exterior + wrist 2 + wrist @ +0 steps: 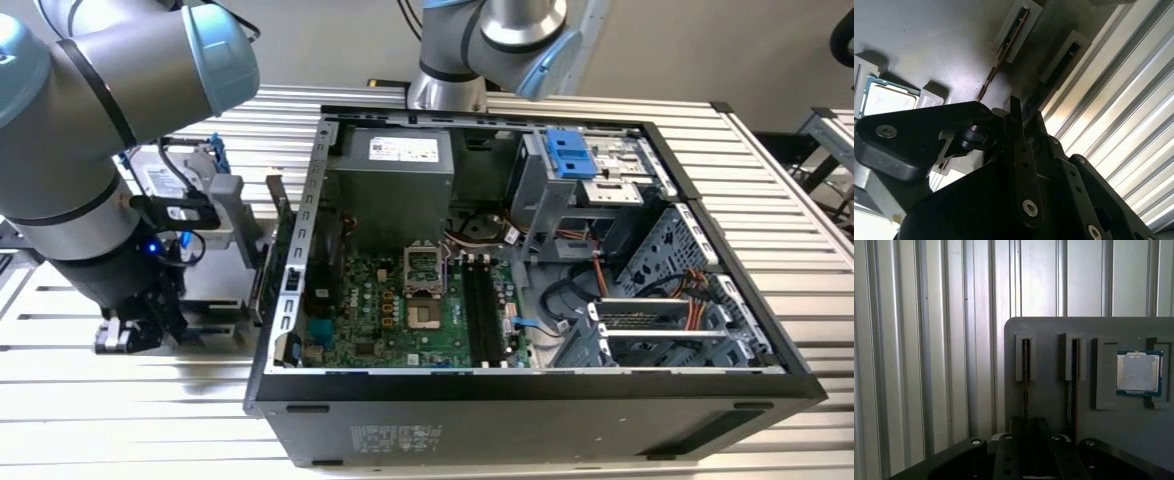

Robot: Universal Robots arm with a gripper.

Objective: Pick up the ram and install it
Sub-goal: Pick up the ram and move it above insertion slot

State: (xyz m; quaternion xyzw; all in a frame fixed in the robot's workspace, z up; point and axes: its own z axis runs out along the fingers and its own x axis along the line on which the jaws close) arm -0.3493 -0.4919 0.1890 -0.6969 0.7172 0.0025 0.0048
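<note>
Jaws set narrowly about a ram stick standing on edge in a grey holder plate, beside the open computer case.

The ram [1025, 375] [1003, 54] is a long, thin, dark board seen edge-on with a brownish rim, its far end seated in a raised grey socket on the holder plate [1049, 410]. The gripper [1028, 427] has one jaw on each side of the stick's near end; I cannot tell whether they press on it. A second stick [1073, 385] stands parallel just beside it, with a processor chip [1138, 372] nested further along the plate. The plate lies on a ribbed aluminium tabletop [929, 365], which glares under bright light. In the exterior view the arm [94, 150] hides part of the plate, and the gripper [140, 325] is low at the exterior view's left of the computer case [534, 400].
</note>
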